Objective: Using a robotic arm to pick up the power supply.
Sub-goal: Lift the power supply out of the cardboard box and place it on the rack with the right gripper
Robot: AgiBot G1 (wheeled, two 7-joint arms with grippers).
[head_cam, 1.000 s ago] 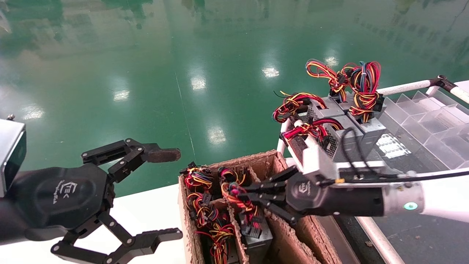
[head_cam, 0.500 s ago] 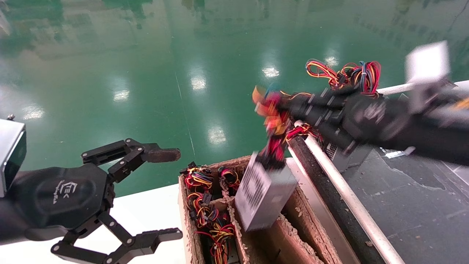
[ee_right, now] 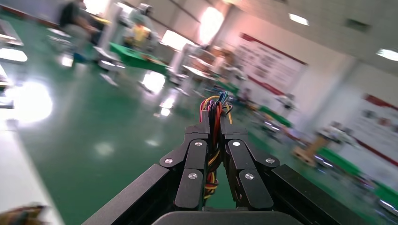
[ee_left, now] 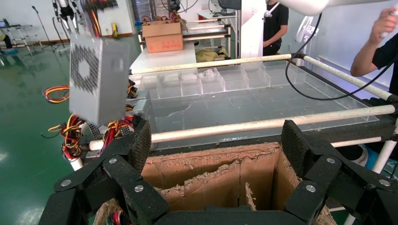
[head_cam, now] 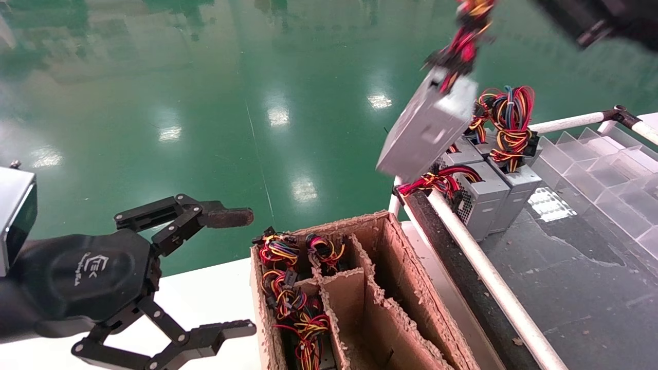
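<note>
Lift phase, viewed from the head and both wrist cameras. I had the right gripper point(ee_right: 215, 136) high at the upper right of the head view, largely out of frame there; its own wrist camera showed the jaws pressed together on the wire bundle point(ee_right: 214, 112), not on the metal case. The power supply point(head_cam: 429, 128) hung below that bundle in mid-air, tilted, above the white rail point(head_cam: 483, 270) and clear of the cardboard box point(head_cam: 390, 257). From the left wrist camera its perforated vent face point(ee_left: 87, 68) was visible, with other power supplies' wires and the rail's end beneath it.

The left gripper point(head_cam: 241, 272) hovered parked at the lower left over the white surface point(head_cam: 216, 288), jaws wide apart and holding nothing.

Judgement on technique: a load hung by its wires is free to swing and twist, so I would have kept the carry slow and steady, avoided sudden turns of the wrist, and held the clamp firm, since wires may slip between flat pads. I would also have kept the case well above the other power supplies point(head_cam: 493, 192) standing beside the rail, whose looped wires point(head_cam: 509, 115) could snag it.
</note>
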